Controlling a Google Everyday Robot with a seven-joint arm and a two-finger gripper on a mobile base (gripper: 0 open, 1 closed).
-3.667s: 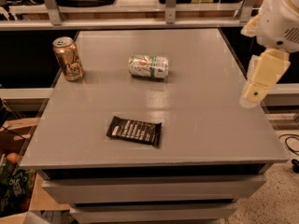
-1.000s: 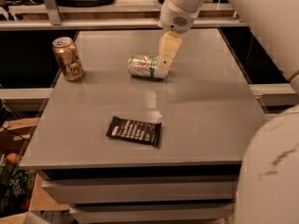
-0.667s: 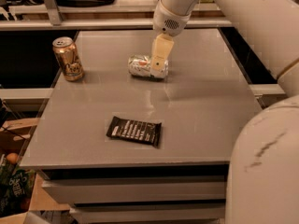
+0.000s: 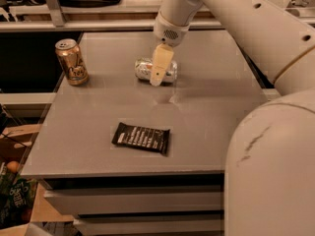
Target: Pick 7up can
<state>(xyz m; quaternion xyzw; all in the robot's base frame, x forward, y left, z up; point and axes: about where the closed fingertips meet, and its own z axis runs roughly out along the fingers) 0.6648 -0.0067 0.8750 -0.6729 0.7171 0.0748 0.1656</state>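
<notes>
The 7up can (image 4: 142,69), silver-white with green marks, lies on its side near the middle back of the grey table (image 4: 206,112). My gripper (image 4: 158,72) hangs from the white arm that reaches in from the upper right. Its cream finger (image 4: 160,63) points down right in front of the can's middle and covers part of it. I cannot tell from this view whether it touches the can.
A gold-brown can (image 4: 72,62) stands upright at the table's back left. A flat black wrapper bar (image 4: 141,137) lies near the front middle. The white arm fills the right side of the view. Shelving runs behind the table, boxes sit on the floor at left.
The gripper has swung in from the right edge of the table and moved left, now over the middle of the lying can. The can, the gold can and the bar have not moved.
</notes>
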